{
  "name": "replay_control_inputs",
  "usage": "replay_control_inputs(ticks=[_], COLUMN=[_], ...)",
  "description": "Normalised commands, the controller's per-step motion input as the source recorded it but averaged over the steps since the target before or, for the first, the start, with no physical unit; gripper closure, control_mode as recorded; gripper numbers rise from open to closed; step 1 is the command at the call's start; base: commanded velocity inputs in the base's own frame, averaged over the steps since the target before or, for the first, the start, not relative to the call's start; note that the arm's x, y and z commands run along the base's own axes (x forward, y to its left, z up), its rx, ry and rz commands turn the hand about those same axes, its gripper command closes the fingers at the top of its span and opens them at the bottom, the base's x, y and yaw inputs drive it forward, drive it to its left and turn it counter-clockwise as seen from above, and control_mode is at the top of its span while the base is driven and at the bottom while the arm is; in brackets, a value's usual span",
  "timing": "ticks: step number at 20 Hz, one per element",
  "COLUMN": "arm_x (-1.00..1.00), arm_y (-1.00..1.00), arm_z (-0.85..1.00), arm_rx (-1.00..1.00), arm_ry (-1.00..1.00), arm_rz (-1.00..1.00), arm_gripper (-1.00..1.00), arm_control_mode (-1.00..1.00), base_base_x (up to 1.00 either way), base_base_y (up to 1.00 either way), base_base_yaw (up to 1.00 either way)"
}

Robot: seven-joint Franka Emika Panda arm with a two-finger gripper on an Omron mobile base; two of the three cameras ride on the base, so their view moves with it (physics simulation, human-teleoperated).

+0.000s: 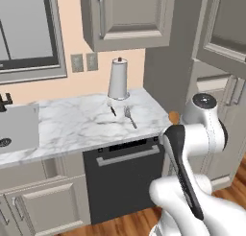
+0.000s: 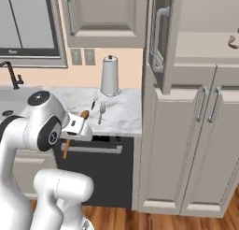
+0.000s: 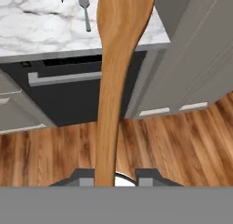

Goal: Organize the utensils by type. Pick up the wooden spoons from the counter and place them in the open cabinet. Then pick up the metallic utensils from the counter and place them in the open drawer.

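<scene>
My gripper (image 3: 113, 175) is shut on the handle of the orange-brown wooden spoon (image 3: 119, 59), held in the air in front of the counter (image 1: 72, 127). From the right base view the gripper (image 2: 74, 127) carries the spoon (image 2: 84, 115) tilted, bowl upward. On the marble lie the silver fork (image 1: 130, 116) (image 2: 101, 112) (image 3: 84, 9) and, beside it, the thin black-handled utensil (image 1: 112, 109) (image 2: 93, 104). The open cabinet door (image 2: 161, 37) stands to the right, with a small brown item (image 2: 232, 41) on its shelf. The drawer is out of view.
A white cylindrical holder (image 1: 118, 79) stands behind the utensils by the wall. A black dishwasher (image 1: 127, 175) sits under the counter, and a sink (image 1: 17, 127) is at the left. Tall cabinet doors (image 2: 186, 145) fill the right, over wooden floor (image 3: 173, 141).
</scene>
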Motion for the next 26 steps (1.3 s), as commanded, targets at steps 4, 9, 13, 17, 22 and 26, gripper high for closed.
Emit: replay_control_inputs(ticks=[4,9,13,17,22,26], arm_x=[0.0,0.0,0.0,0.0,0.0,0.0], arm_y=[0.0,0.0,0.0,0.0,0.0,0.0], arm_z=[0.0,0.0,0.0,0.0,0.0,0.0], arm_rx=[0.0,0.0,0.0,0.0,0.0,0.0], arm_ry=[0.0,0.0,0.0,0.0,0.0,0.0], arm_rz=[0.0,0.0,0.0,0.0,0.0,0.0], arm_gripper=[1.0,1.0,1.0,1.0,1.0,1.0], arm_control_mode=[1.0,1.0,1.0,1.0,1.0,1.0], base_base_x=[-0.3,-0.26,-0.32,-0.11,0.04,0.3], base_base_y=[-0.53,-0.76,-0.81,-0.8,-0.84,-0.68], base_base_yaw=[-0.25,-0.22,-0.19,-0.13,-0.01,0.01])
